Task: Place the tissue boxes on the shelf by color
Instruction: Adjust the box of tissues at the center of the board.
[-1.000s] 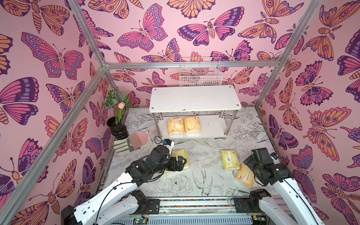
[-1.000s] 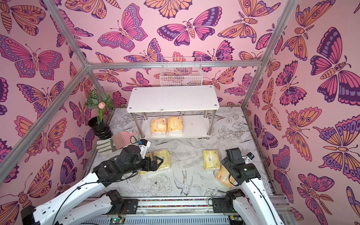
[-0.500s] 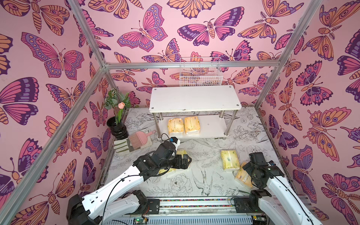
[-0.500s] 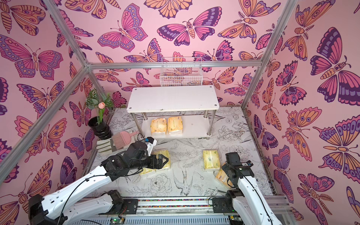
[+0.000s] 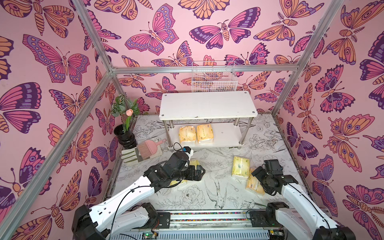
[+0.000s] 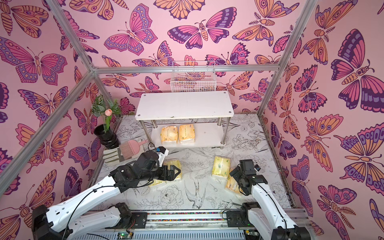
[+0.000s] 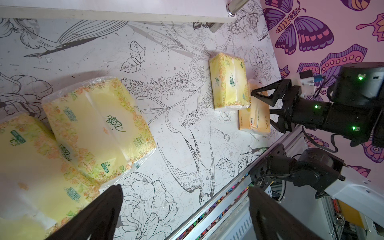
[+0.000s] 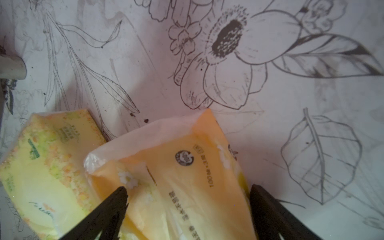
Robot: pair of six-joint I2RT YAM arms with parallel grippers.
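Right hand (image 8: 188,193) open, jaws straddling orange tissue pack (image 8: 187,166) on table (image 8: 291,93), not pinching yet. Left hand (image 7: 185,190) open, empty, over two yellow-green packs (image 7: 97,124). Third yellow-green pack (image 5: 240,170) touching orange one. Two orange packs (image 5: 196,134) on shelf (image 5: 207,104) lower board. Packs probably light, squashy; film slick, crinkly: pinch across short width, mid-body.

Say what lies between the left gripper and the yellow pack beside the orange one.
Nothing: bare printed tabletop separates the left gripper from that yellow pack, in both top views.
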